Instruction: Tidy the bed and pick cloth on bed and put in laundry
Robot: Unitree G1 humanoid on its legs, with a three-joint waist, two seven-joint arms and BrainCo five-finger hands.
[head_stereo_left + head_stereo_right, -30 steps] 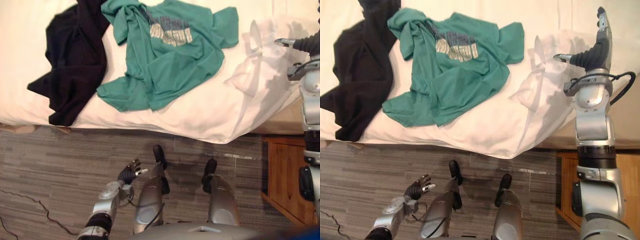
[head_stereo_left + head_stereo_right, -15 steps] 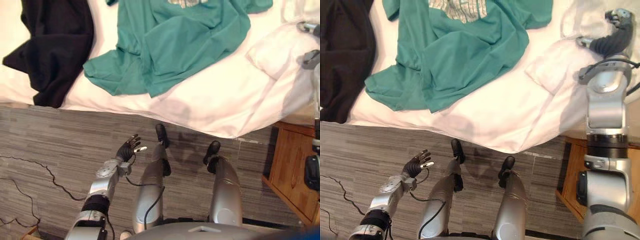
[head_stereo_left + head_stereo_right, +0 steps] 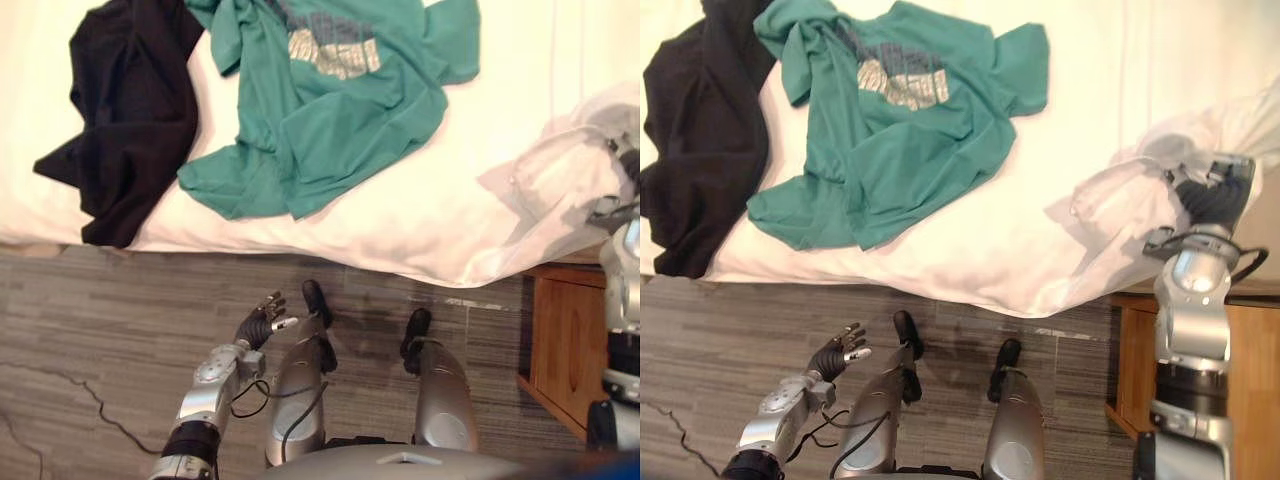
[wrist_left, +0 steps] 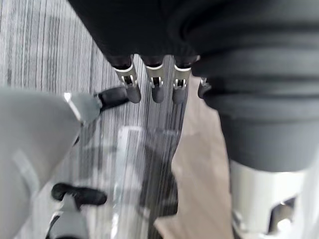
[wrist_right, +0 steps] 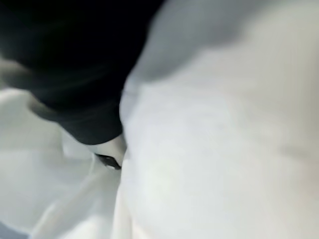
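Observation:
A green t-shirt (image 3: 320, 110) lies crumpled on the white bed (image 3: 400, 230), with a black garment (image 3: 130, 120) to its left, partly draped toward the bed's edge. At the bed's right corner some white fabric (image 3: 1130, 200) is bunched up. My right hand (image 3: 1212, 192) is at its right end, fingers curled into the white fabric, which also shows close up in the right wrist view. My left hand (image 3: 260, 322) hangs low over the floor, open and empty, with its fingers (image 4: 152, 84) straight.
A wooden nightstand (image 3: 565, 350) stands right of the bed, under my right arm. Grey plank flooring (image 3: 120, 330) runs along the near side of the bed.
My right hand has curled shut into the white fabric and drawn it toward the bed's right corner. The camera has shifted. The left hand has moved slightly.

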